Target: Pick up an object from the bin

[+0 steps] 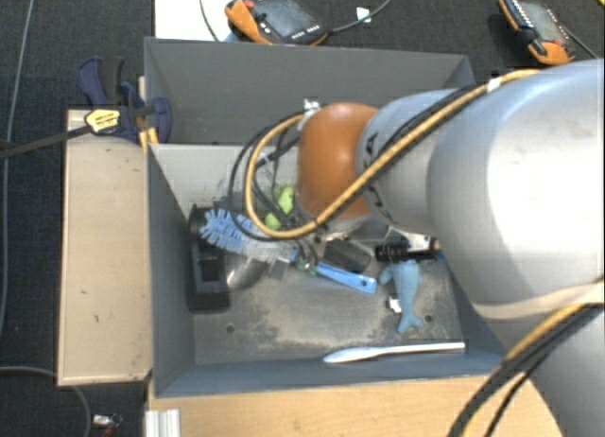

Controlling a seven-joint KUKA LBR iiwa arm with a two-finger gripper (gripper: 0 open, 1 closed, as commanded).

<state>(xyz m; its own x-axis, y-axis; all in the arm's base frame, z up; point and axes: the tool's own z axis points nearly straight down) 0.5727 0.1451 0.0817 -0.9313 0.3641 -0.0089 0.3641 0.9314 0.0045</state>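
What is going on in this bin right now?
A robot arm reaches into the grey bin from the right, its orange wrist cover low over the middle. Nearest beneath it lie a blue bristle brush, a green thing and a blue flat tool. A black block, a light blue fish-like toy and a white plastic utensil lie apart. The cover hides whether anything is grasped.

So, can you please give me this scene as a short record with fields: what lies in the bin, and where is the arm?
container: grey metal bin
arm: orange wrist cover above the bin's middle, reaching in from the right
left side: black block; blue bristle brush
middle: blue flat plastic handle; small green piece
right side: pale blue fish-shaped figure
front: white flat plastic utensil
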